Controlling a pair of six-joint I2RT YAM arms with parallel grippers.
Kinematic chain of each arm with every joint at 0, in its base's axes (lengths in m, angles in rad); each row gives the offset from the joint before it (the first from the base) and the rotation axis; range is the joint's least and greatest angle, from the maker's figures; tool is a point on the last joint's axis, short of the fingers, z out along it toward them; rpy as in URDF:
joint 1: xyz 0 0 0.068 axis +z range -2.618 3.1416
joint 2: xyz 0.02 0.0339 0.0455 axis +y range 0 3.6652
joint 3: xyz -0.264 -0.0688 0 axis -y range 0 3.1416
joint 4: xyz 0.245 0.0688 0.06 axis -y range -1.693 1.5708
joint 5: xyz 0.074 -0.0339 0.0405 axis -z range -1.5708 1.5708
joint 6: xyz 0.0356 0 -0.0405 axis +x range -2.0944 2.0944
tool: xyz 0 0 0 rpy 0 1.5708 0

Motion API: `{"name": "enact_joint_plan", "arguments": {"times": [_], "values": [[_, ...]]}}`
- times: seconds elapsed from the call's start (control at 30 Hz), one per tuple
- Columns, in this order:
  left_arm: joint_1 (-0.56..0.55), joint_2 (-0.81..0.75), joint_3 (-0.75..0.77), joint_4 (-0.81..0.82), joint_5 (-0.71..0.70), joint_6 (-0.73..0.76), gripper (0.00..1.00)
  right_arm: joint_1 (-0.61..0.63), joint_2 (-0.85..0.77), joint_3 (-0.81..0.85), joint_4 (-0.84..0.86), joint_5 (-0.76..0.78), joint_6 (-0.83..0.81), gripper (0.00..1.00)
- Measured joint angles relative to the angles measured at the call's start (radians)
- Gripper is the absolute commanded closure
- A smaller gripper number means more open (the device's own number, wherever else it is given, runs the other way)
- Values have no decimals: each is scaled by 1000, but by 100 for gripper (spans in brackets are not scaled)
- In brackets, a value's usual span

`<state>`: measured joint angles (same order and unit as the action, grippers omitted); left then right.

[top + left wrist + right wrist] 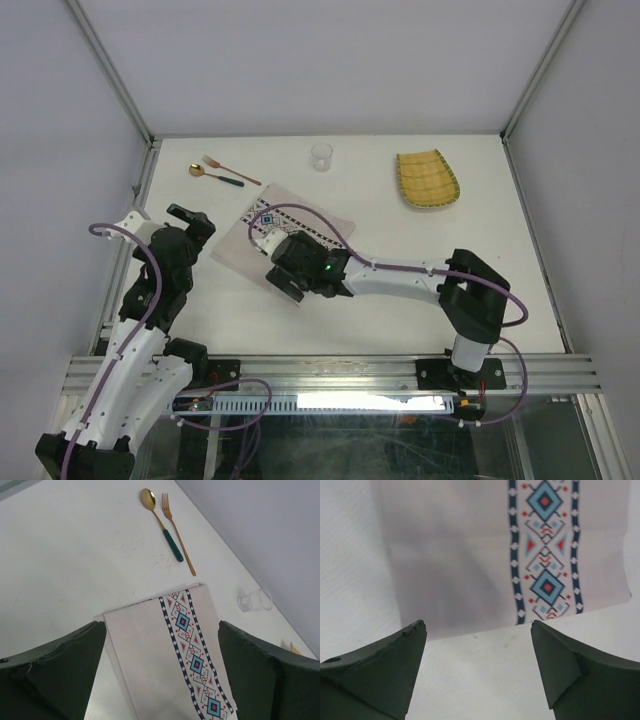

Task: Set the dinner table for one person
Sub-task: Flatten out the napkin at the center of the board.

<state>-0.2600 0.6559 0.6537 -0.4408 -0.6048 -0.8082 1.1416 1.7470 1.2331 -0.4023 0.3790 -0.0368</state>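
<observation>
The left tool (161,625) gapes wide beside the mat (238,238) and the right tool (477,624) gapes wide just above it, both empty, the mat lying on the white table (400,240) beneath both arms.

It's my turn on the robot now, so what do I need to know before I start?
Left fingers: open, empty, beside the pale cloth placemat with a blue-red patterned band.
Right fingers: open, empty, over its near edge.
Placemat lies crooked on the white tabletop.
Far side: gold green-handled spoon, copper fork, clear glass, yellow woven plate.
Done: only the placemat is down.
Left: probably straighten placemat, then bring plate, glass, cutlery.
</observation>
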Motion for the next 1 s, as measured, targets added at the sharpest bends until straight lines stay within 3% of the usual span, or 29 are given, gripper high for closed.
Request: {"name": "enact_joint_plan", "arguments": {"times": [0.23,0.53,0.73,1.0], "values": [[0,-172,27,-105,7,-45,1,169,130,26,-10,34,-14,11],[0,-285,135,-159,38,-44,1,229,167,46,-37,52,-19,11],[0,-327,117,-187,60,-45,1,266,204,84,-60,353,-100,11],[0,-347,97,-210,65,-45,1,283,214,138,-64,501,-172,12]]}}
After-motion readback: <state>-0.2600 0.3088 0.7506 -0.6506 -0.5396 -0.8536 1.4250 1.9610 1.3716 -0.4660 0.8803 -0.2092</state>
